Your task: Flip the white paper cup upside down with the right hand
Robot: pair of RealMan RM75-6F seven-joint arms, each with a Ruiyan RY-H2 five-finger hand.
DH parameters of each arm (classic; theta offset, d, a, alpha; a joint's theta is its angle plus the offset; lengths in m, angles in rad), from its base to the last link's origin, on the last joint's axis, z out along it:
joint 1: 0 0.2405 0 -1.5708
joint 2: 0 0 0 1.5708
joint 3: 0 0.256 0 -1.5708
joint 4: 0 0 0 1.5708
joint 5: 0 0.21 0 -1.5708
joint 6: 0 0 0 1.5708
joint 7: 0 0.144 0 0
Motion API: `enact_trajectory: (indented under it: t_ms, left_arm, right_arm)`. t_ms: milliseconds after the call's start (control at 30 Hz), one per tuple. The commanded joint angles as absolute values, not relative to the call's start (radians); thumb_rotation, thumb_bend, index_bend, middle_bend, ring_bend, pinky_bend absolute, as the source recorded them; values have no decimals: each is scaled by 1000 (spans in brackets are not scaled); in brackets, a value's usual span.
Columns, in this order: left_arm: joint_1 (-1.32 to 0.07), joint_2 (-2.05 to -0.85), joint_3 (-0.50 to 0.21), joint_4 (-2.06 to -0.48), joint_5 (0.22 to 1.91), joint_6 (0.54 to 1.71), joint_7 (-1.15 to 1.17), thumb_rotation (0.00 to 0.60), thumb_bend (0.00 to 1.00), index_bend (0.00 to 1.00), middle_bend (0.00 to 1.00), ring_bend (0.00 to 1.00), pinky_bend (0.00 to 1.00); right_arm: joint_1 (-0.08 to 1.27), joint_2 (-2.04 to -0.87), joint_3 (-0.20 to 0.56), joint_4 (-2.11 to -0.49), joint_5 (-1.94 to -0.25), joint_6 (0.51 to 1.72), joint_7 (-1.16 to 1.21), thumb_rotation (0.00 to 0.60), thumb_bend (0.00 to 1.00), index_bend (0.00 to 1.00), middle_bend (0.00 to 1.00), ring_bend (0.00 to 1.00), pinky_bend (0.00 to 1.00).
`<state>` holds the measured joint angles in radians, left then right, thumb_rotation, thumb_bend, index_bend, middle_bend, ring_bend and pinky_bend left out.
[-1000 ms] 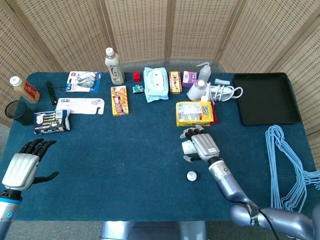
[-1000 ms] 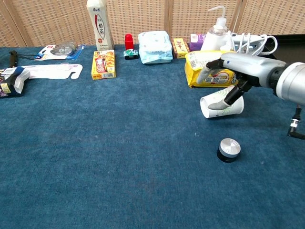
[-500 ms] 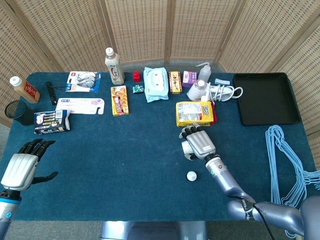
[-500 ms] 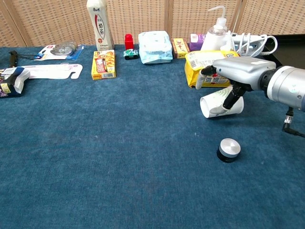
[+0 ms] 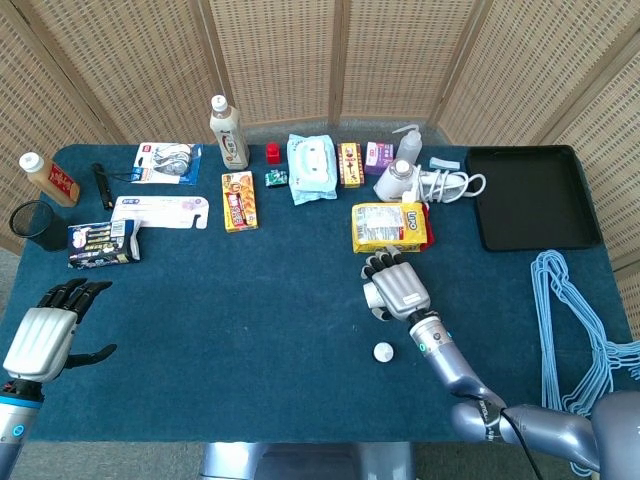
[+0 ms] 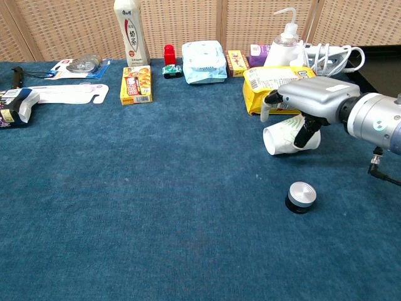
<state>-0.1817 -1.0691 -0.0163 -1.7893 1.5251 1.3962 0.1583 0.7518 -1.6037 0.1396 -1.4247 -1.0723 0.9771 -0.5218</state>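
White paper cup (image 6: 289, 137) lies on its side under our right hand (image 6: 311, 95), mouth facing away from the wrist, w/ the hand draped palm-down over it; the thumb comes down its near side and the fingers hang by the rim. We can't tell if it's truly gripped or just covered. In head view the cup is mostly hidden beneath that hand (image 5: 398, 287).

Yellow snack bag (image 6: 274, 83) sits just beyond the hand, touching or nearly so.

Our left hand (image 5: 44, 332) hovers well apart at the table's left side, fingers spread, holding nothing.

Small silver-topped cap (image 6: 301, 196) sits near, on the wrist side of the cup.
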Motion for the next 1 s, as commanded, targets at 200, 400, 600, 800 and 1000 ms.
enact_trajectory:
  t_ms: [200,400,600,800,1000]
  left_arm:
    - [-181,-1069,-17,-1787,1527,1398,153,430,142,158,253,154,183]
    - [-180,-1069,-16,-1784,1528,1398,149,433,142,159,253,154,183]
    - [-180,-1069,-17,-1779,1529,1399,145,430,141,159,254,154,183]
    - [-181,-1074,-17,-1776,1528,1396,144,424,141,159,253,154,183]
    - [-183,-1077,-18,-1775,1527,1394,148,439,141,159,254,154,183]
  right_arm:
    - [753,-1640,140,-1404,-1052,1011,-581,545,273,387,227,158,50]
    - [750,-1661,136,-1382,-1044,1024,-614,545,275,418,238,169,59]
    - [743,-1672,145,-1376,-1049,1041,-607,542,279,457,260,192,69]
    - [730,-1644,177,-1420,-1032,1038,-545,546,280,475,272,206,70]
    - [708,-1592,224,-1502,-972,1005,-437,545,280,483,274,209,69]
